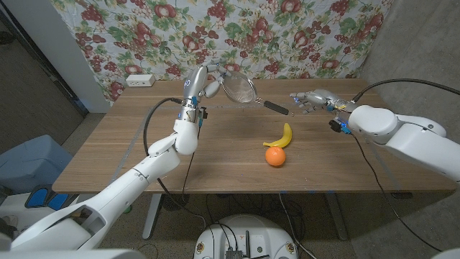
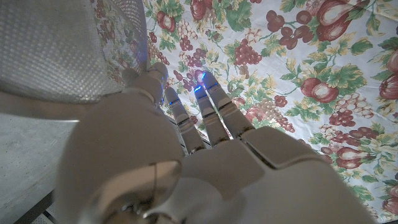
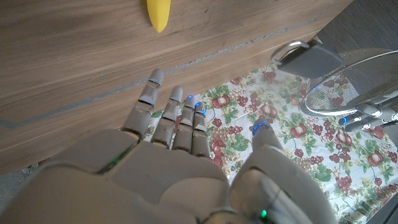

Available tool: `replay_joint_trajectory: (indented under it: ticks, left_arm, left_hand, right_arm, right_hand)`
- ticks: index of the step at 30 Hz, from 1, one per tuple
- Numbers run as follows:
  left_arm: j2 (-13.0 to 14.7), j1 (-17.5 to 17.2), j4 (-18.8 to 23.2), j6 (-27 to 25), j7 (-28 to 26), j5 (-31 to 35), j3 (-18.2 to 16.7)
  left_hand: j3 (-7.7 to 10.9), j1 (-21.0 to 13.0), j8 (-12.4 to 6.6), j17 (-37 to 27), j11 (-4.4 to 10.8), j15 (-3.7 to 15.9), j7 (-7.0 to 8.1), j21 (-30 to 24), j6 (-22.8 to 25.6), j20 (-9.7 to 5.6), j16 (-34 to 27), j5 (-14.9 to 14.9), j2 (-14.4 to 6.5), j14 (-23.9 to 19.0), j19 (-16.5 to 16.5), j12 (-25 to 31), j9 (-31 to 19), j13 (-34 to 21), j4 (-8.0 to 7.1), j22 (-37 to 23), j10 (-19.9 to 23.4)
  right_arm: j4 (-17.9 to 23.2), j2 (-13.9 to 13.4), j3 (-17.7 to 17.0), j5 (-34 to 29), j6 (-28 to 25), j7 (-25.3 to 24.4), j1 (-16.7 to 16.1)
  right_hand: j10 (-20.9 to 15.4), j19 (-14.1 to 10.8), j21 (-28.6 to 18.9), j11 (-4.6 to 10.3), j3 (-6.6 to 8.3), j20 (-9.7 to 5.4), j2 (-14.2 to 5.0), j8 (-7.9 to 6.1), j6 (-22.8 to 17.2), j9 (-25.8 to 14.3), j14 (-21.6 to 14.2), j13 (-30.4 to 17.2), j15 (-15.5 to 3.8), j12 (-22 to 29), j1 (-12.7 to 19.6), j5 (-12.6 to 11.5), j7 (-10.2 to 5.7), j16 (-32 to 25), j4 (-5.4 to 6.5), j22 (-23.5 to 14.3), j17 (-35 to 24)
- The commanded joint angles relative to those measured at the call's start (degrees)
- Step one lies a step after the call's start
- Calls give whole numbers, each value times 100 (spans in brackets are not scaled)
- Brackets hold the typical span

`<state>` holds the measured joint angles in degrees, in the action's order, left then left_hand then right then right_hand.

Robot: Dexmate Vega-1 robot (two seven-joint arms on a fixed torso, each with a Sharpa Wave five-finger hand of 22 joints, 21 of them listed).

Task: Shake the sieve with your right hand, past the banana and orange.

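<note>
My left hand (image 1: 203,80) is holding the sieve (image 1: 239,88) up over the far side of the wooden table (image 1: 122,137), gripping the rim of its round wire-mesh bowl, with its long axis running left to right and the dark handle pointing right and slightly nearer. Nearer, right of centre, the curved yellow banana (image 1: 281,137) is touching the round orange (image 1: 274,156). My right hand (image 1: 313,98) is hovering just right of the handle's tip, fingers spread, gripping nothing.

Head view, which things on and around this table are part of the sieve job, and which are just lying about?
Part of the job:
sieve, held up by the left hand
right hand, open near the sieve's handle
banana
orange

Just lying about:
white power strip at the table's far left corner
floral cloth behind the table
</note>
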<state>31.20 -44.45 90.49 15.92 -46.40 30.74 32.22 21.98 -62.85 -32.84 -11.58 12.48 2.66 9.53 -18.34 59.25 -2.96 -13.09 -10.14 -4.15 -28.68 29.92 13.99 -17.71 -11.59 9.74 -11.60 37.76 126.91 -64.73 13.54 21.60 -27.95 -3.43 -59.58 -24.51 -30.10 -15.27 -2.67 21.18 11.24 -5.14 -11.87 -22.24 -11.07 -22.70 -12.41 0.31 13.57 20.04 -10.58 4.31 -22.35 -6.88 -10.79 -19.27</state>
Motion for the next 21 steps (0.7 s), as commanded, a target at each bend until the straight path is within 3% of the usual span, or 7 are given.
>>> replay_joint_trajectory:
  ticks: [1,7,9,21]
  left_arm:
    - [-34,67,-131,128,-9,32,44]
    - [-59,99,-195,199,-47,47,67]
    - [-67,109,-212,209,-67,65,74]
    - [-145,118,-335,315,-219,49,85]
  left_hand:
    - [-41,-66,-28,-28,-11,1085,4,-55,-24,-465,25,7,-12,-51,40,-6,-23,-23,4,-20,45]
    - [-64,-72,-32,-28,-12,1085,4,-63,-25,-466,33,7,-18,-54,40,-15,-23,-25,2,-22,53]
    - [-69,-73,-30,-29,-12,1085,10,-65,-37,-465,35,7,-19,-55,40,-18,-27,-25,1,-22,55]
    - [-105,-86,-39,-30,-12,1086,15,-78,-37,-464,48,7,-33,-63,34,-37,-29,-27,-2,-25,62]
  right_arm:
    - [124,-124,366,72,-541,277,637]
    - [47,-193,473,322,-650,720,976]
    - [54,-222,531,384,-755,859,1117]
    - [-47,-304,1095,630,-1392,1909,2109]
  right_hand:
    - [-203,-58,-34,-15,-71,-151,-9,-61,-146,-24,-256,-62,11,95,-158,38,87,-138,33,-18,-90]
    - [-447,-69,-33,-74,-143,-287,-18,-164,-443,-36,-416,-133,59,196,-283,60,178,-249,62,-33,-194]
    - [-534,-62,-29,-195,-159,-306,-18,-167,-464,-40,-427,-154,80,232,-305,60,182,-267,60,-36,-223]
    - [-619,-64,-29,-210,-174,-325,-34,-185,-537,-46,-507,-198,100,271,-324,55,199,-329,45,-41,-285]
